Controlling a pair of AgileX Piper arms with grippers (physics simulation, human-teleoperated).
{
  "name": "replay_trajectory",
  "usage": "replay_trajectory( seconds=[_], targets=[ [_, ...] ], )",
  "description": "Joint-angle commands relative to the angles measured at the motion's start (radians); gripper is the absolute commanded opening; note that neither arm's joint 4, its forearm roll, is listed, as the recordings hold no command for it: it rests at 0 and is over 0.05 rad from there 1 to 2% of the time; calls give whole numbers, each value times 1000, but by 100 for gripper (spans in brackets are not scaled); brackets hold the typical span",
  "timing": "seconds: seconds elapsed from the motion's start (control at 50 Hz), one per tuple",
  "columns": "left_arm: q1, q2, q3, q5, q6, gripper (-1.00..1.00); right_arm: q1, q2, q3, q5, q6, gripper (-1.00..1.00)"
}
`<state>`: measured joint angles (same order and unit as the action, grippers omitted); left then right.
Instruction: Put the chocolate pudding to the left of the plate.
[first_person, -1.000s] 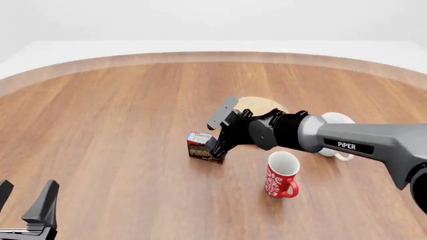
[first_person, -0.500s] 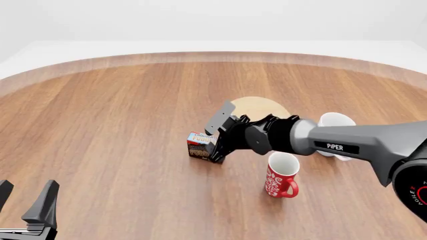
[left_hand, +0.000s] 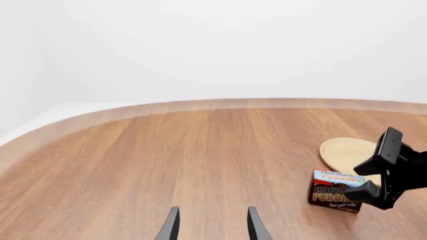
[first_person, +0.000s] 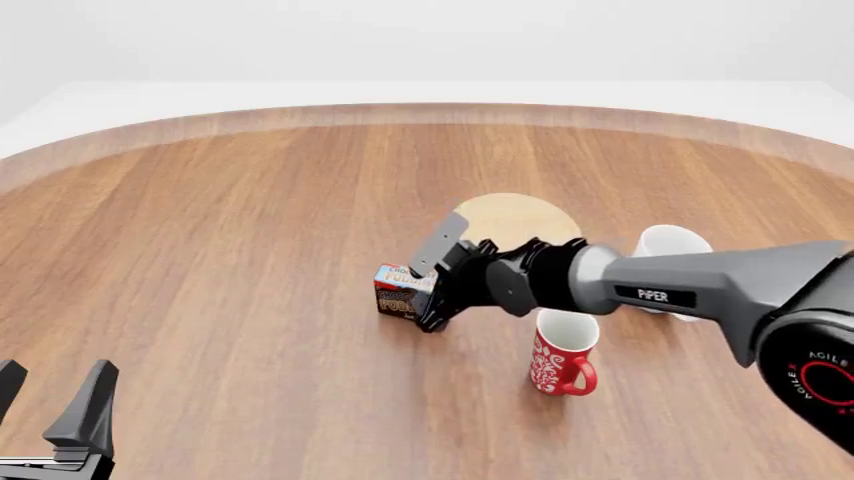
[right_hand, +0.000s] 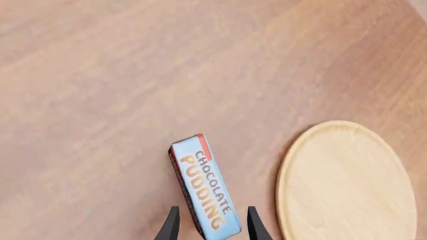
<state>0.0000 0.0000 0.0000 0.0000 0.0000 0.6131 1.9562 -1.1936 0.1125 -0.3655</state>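
Observation:
The chocolate pudding (first_person: 396, 291), a small dark brown carton with a light blue and red top, stands on the table just left of and nearer than the plate (first_person: 521, 216), a round tan wooden disc. My right gripper (first_person: 433, 284) is open, its fingers straddling the carton's right end. The right wrist view shows the pudding (right_hand: 203, 190) reaching between the fingertips, beside the plate (right_hand: 347, 185). My left gripper (first_person: 51, 412) hangs open at the near left, far from both. From the left wrist view, the pudding (left_hand: 335, 191) sits before the plate (left_hand: 345, 151), with the left gripper (left_hand: 211, 229) open and holding nothing.
A red patterned mug (first_person: 563, 352) stands just under the right forearm, near side. A white mug (first_person: 671, 248) sits right of the plate, partly behind the arm. The wooden table's curved far edge (first_person: 427, 112) runs along the back.
The right gripper has sunk lower and pulled slightly toward the near side, uncovering more of the plate. The pudding stays where it was. The left arm has not moved.

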Motion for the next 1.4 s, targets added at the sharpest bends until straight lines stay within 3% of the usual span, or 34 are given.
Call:
replay_trajectory(
  seconds=[0.02,0.64,0.66,0.82,1.02,1.22,1.4],
  targets=[
    [0,0,0,0,0,100,-6,15,0,-12,5,100],
    [0,0,0,0,0,100,-11,44,-15,-22,29,100],
    [0,0,0,0,0,100,-6,44,-15,-18,38,-100],
    [0,0,0,0,0,100,-1,0,28,-76,47,-100],
    [0,0,0,0,0,100,19,-64,72,-81,91,-100],
    [0,0,0,0,0,100,39,-137,84,-57,105,-100],
    [0,0,0,0,0,100,23,-227,73,-1,83,-100]
  ],
)
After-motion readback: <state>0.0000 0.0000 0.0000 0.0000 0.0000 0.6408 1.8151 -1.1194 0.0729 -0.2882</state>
